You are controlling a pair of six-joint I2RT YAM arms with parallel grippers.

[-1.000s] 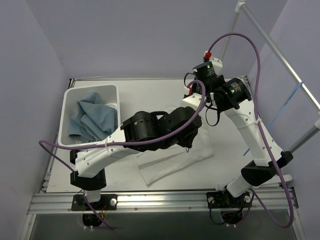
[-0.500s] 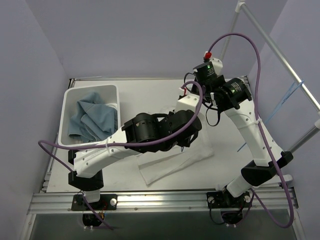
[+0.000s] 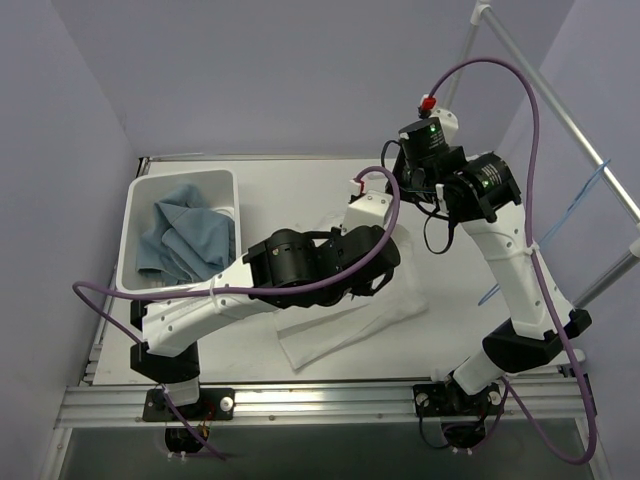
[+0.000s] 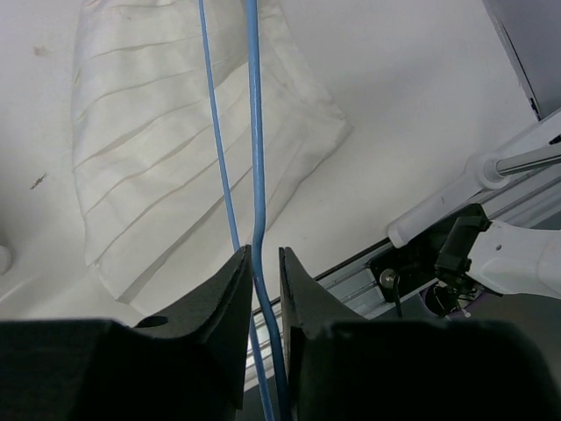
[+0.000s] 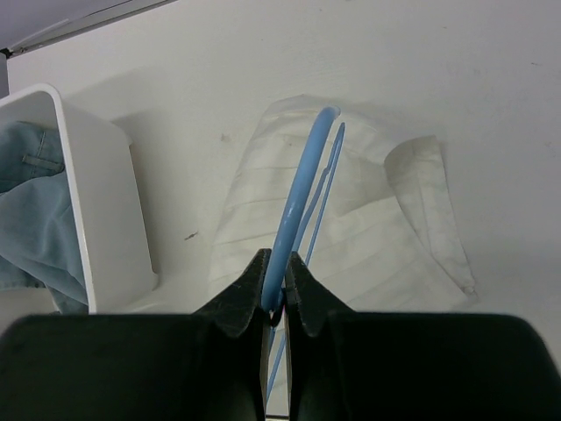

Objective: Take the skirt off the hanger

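The white pleated skirt (image 3: 340,335) lies flat on the table, free of the hanger; it also shows in the left wrist view (image 4: 158,158) and the right wrist view (image 5: 368,237). The blue hanger (image 5: 302,184) hangs above it. My right gripper (image 5: 274,263) is shut on the hanger's thick blue rod. In the top view the right gripper (image 3: 400,185) is above the table's back middle. My left gripper (image 4: 263,259) stands a narrow gap apart, with a blue hanger rod (image 4: 256,132) running through the gap against the left finger. In the top view it is hidden under the arm.
A white bin (image 3: 130,220) with blue cloth (image 3: 185,235) stands at the back left, also in the right wrist view (image 5: 105,202). A clothes rail (image 3: 560,100) with blue hangers (image 3: 590,195) runs along the right side. The left arm crosses over the table's middle.
The right arm has risen. The right wrist moved up and to the right, and the left wrist lowered a little. The skirt stayed on the table.
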